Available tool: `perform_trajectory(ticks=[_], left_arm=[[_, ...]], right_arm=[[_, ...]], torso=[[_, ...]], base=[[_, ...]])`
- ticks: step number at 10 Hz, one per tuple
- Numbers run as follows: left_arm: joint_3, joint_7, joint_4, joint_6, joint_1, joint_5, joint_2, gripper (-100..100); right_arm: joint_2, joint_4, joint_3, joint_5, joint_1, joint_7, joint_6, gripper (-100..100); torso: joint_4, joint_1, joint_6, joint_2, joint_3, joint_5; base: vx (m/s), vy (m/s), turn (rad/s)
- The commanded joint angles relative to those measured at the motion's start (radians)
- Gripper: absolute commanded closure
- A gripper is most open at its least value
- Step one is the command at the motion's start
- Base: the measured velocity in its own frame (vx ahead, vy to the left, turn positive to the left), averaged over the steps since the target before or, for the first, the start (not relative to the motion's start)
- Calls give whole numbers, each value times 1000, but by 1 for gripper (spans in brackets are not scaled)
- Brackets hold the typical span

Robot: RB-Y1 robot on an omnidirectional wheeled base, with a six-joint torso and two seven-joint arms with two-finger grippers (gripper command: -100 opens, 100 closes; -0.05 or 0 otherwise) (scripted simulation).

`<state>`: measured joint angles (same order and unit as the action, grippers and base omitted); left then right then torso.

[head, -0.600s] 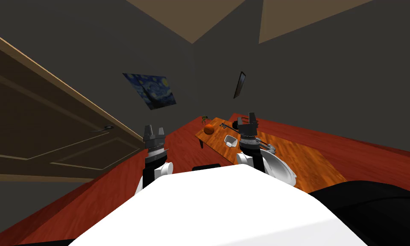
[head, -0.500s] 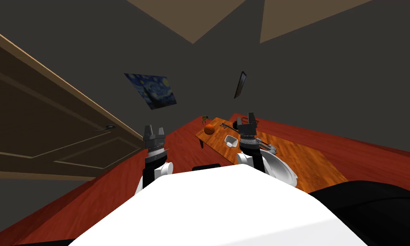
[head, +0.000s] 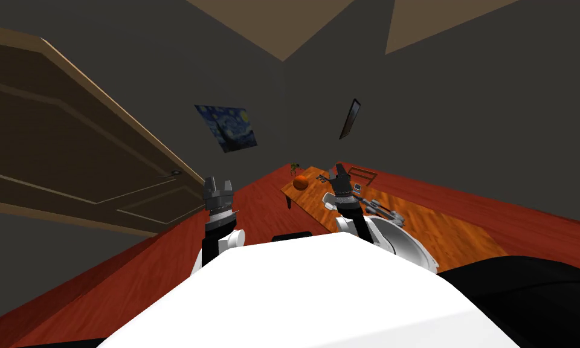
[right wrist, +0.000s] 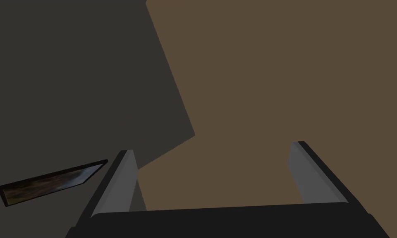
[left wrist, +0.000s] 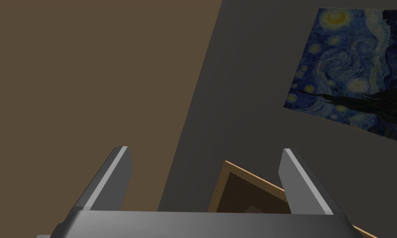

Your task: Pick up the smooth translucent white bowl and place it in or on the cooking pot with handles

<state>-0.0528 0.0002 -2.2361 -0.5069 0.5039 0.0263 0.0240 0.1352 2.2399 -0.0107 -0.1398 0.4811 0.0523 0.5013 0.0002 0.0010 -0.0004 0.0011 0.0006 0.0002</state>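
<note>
My right tool (head: 338, 175) is wide open and holds nothing. It is up in the air and points at the wall and ceiling, not down. I think I hold it high so it bumps nothing while I get close. From my head it looks to be above the little white bowl (head: 327, 200), and my wrist hides part of the bowl.

The bowl sits on the wooden counter (head: 458, 235), near the orange ball (head: 300, 182), on the side of the ball that is closer to me. The big pale pot (head: 400, 241) is on the same counter. It is farther from the ball than the bowl is, and nearest to me. That should make the carry short.

My left tool (head: 218, 181) is wide open and empty too. It waits well apart from the ball, over the red floor (head: 162, 272), out of the way.

I think my right tool must tip down to the bowl's rim next.
</note>
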Motion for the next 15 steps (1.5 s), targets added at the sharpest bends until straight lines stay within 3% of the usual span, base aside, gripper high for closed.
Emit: perform_trajectory(ticks=[1, 2, 4, 5, 7, 8, 11, 12, 15], left_arm=[[0, 0, 0, 0, 0, 0, 0, 0], [0, 0, 0, 0, 0, 0, 0, 0], [0, 0, 0, 0, 0, 0, 0, 0], [0, 0, 0, 0, 0, 0, 0, 0], [0, 0, 0, 0, 0, 0, 0, 0], [0, 0, 0, 0, 0, 0, 0, 0], [0, 0, 0, 0, 0, 0, 0, 0], [0, 0, 0, 0, 0, 0, 0, 0], [0, 0, 0, 0, 0, 0, 0, 0]], right_arm=[[46, -47, 7, -26, -15, -26, -10, -100], [46, -47, 7, -26, -15, -26, -10, -100], [104, -101, 19, -64, -36, -62, -31, -100], [104, -105, 19, -64, -36, -62, -31, -100], [164, -168, 35, -104, -58, -100, -53, -100], [164, -168, 35, -104, -58, -100, -53, -100], [254, -271, 60, -168, -88, -160, -88, -100], [254, -271, 60, -168, -88, -160, -88, -100], [343, -376, 87, -233, -112, -221, -124, -100]], torso=[[0, 0, 0, 0, 0, 0], [0, 0, 0, 0, 0, 0], [0, 0, 0, 0, 0, 0], [0, 0, 0, -1, 0, 0], [0, 0, 0, -1, 0, 0], [0, 0, 0, -1, 0, 0], [0, 1, 0, -1, -1, 0], [0, 1, 0, -1, -1, 0], [0, 0, 0, -2, -1, 0]], base=[[-22, 28, 235], [-13, 14, 58], [-11, 21, 203], [-12, 14, 85], [-12, 23, 207], [-6, 16, 100], [-3, 29, 231], [-1, 19, 79], [10, 29, 207]])
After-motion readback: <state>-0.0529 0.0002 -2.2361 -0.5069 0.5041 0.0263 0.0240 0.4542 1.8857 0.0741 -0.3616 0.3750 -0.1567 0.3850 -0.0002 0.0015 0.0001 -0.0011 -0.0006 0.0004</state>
